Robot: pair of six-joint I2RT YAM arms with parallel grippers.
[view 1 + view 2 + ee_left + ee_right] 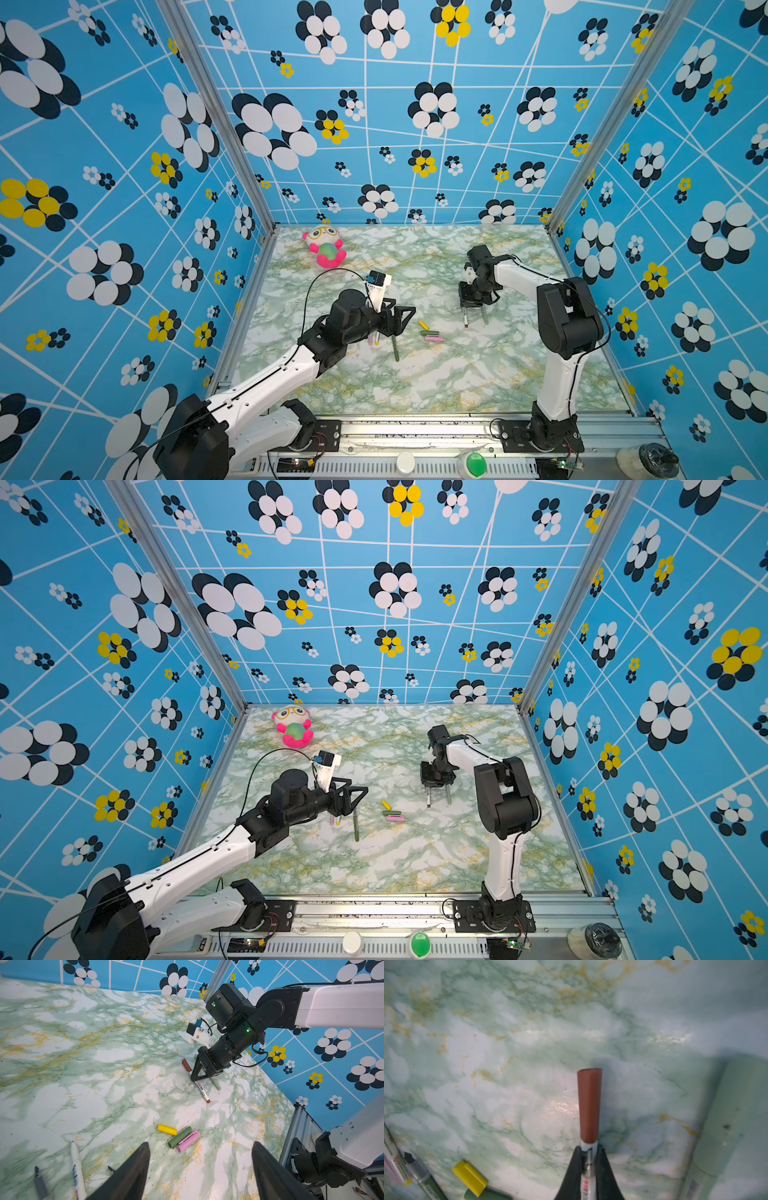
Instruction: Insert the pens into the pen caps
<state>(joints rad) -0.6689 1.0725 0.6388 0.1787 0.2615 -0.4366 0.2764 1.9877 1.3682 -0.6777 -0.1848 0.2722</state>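
My right gripper is shut on a white pen with the brown cap sitting on its end. In both top views that gripper points down at the table, and the pen lies low beneath it. A pale green pen rests beside it. The yellow, dark green and pink caps lie together mid-table. My left gripper is open and empty, just short of them. A pink pen, a white pen and a dark green pen lie under it.
A pink and white plush toy sits at the back left of the marble table. Patterned blue walls close three sides. A metal rail with a green button runs along the front edge.
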